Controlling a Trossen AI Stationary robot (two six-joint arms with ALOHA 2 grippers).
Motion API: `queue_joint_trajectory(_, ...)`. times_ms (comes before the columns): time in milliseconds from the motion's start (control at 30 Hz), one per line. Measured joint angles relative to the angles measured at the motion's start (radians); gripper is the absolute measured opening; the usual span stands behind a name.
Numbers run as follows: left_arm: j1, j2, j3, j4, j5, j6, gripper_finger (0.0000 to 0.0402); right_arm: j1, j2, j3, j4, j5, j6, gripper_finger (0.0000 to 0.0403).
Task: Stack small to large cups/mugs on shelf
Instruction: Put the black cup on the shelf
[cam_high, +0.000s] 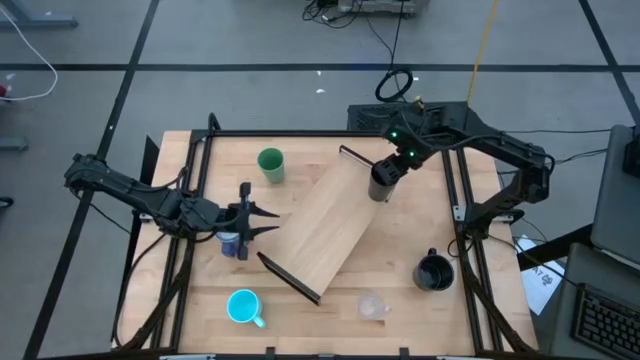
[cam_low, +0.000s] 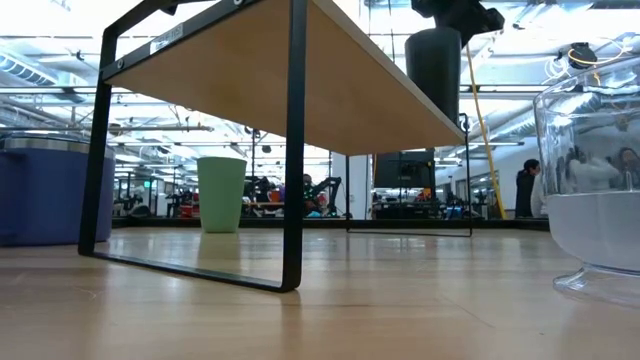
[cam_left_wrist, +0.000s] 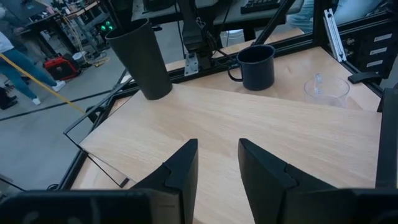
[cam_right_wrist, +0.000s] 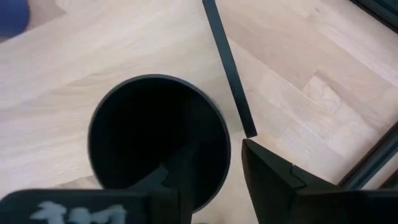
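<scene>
While our right gripper (cam_right_wrist: 214, 180) hangs over the tall black plastic cup (cam_high: 381, 183), one finger inside the rim and one outside, jaws parted, that cup stands upright near the far end of the long light-wood shelf (cam_high: 325, 225). We keep our left gripper (cam_high: 262, 219) released and empty, beside the shelf's near-left edge, over a blue-purple mug (cam_high: 231, 243).

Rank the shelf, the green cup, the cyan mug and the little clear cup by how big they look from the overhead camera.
1. shelf, by far the largest.
2. cyan mug.
3. green cup, only slightly smaller than the cyan mug; close call.
4. clear cup, looks about as wide as the green cup, but its faint outline makes that unsure.
</scene>
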Motion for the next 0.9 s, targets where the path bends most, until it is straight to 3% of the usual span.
queue_joint_trajectory(467,0.0,0.0,0.0,0.003,0.0,0.0,0.0118,0.0,-0.065,0.0,0.056,0.006,-0.011,0.0117)
queue_joint_trajectory(633,0.0,0.0,0.0,0.002,0.0,0.0,0.0118,0.007,-0.107,0.0,0.059,0.072,-0.024,0.0117)
queue_joint_trajectory(900,0.0,0.0,0.0,0.0,0.001,0.001,0.0118,0.167,-0.195,0.0,0.051,0.194,0.004,0.0117)
